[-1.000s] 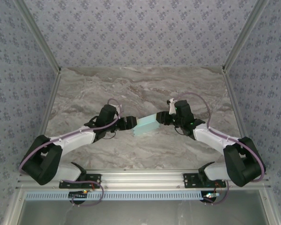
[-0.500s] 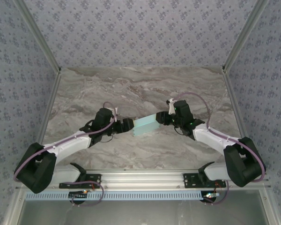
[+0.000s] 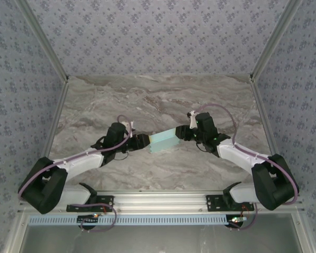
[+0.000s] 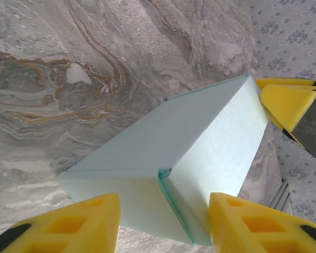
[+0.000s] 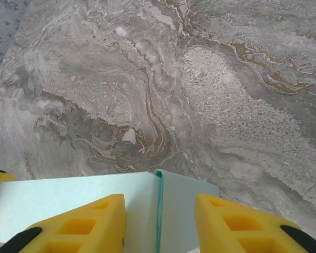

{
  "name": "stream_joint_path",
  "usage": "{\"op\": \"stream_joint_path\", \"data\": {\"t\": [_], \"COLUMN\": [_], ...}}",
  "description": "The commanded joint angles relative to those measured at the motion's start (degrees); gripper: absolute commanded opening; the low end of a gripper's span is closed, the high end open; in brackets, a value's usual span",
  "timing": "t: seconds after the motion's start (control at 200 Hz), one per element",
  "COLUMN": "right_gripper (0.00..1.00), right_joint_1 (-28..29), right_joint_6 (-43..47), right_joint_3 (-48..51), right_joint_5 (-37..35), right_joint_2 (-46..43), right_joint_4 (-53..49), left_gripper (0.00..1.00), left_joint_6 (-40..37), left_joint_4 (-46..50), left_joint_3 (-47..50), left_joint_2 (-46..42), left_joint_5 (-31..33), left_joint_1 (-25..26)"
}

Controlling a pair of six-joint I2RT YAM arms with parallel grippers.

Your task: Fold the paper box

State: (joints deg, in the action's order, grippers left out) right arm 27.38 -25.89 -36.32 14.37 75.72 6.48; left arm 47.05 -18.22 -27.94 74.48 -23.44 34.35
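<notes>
L fingers (image 4: 84,221) narrowed round paper box (image 3: 163,141), R fingers (image 5: 89,221) opposite, above table (image 3: 147,100).

The paper box (image 3: 164,140) sits between the two arms, one end between the fingers of the left gripper (image 3: 146,141), the other between those of the right gripper (image 3: 180,134), with the table (image 3: 147,100) beneath and beyond both.
</notes>
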Motion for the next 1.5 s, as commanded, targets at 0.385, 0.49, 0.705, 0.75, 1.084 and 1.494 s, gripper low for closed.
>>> {"op": "stream_joint_path", "data": {"t": [0.385, 0.49, 0.705, 0.75, 1.084, 1.494], "right_gripper": [0.38, 0.39, 0.38, 0.39, 0.4, 0.24], "right_joint_1": [-1.9, -1.9, -1.8, -1.9, -5.8, -10.0], "right_joint_6": [1.5, 0.2, -2.9, -3.3, -2.9, -3.7], "right_joint_3": [5.5, 4.8, 5.3, 5.4, 7.6, 13.6], "right_joint_5": [3.3, 3.9, 5.3, 5.6, 11.5, 17.2], "right_joint_2": [3.7, 2.7, 1.3, 1.1, 0.3, 5.0], "right_joint_4": [-14.0, -12.8, -8.6, -8.3, -8.3, -4.1], "left_gripper": [0.29, 0.27, 0.25, 0.25, 0.25, 0.21], "left_joint_6": [-1.3, -2.1, -4.1, -4.3, -5.6, -7.4], "left_joint_4": [4.6, 4.1, 4.0, 4.1, 5.9, 7.5], "left_joint_3": [5.0, 2.3, -3.9, -4.5, -3.9, -2.0], "left_joint_2": [7.6, 8.8, 12.0, 12.5, 11.5, 14.8], "left_joint_5": [3.3, 3.7, 3.7, 3.1, 2.3, -0.7], "left_joint_1": [-1.9, -2.9, -4.2, -4.3, -4.1, -4.8]}}
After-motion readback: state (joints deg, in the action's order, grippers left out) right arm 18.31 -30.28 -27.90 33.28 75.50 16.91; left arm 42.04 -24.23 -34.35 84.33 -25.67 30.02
